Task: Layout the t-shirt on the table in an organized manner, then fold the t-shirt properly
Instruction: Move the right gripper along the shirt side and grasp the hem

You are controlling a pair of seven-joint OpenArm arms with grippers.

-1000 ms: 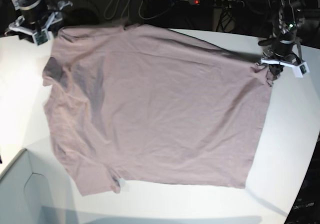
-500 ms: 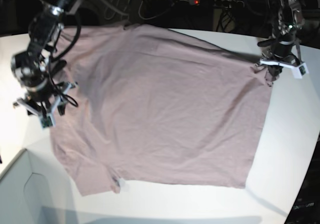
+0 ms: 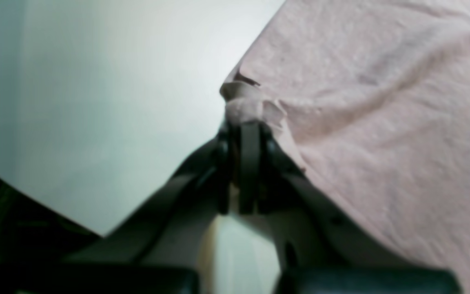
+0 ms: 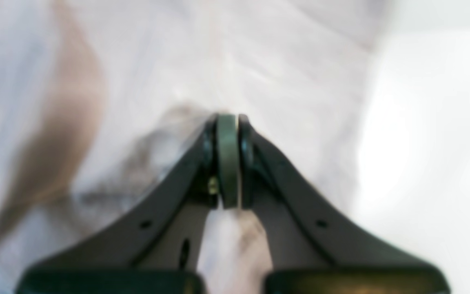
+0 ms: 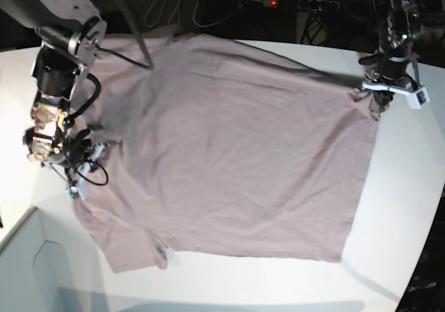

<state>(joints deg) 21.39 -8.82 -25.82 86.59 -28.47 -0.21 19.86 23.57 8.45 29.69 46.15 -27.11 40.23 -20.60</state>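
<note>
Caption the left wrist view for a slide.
Left gripper shut on a bunched edge of the t-shirt over the table.

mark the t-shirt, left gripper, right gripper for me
t-shirt (image 5: 236, 152), base view, middle of the spread body.
left gripper (image 3: 245, 122), left wrist view, fingertips pinched on a shirt corner.
right gripper (image 4: 227, 118), right wrist view, closed fingertips over the cloth.

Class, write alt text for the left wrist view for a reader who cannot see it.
The left gripper, its dark jaws shut, pinches a bunched corner of the wrinkled dusty mauve-pink cloth t-shirt. The shirt lies to the right on the smooth white table, whose curved edge shows at lower left.
</note>
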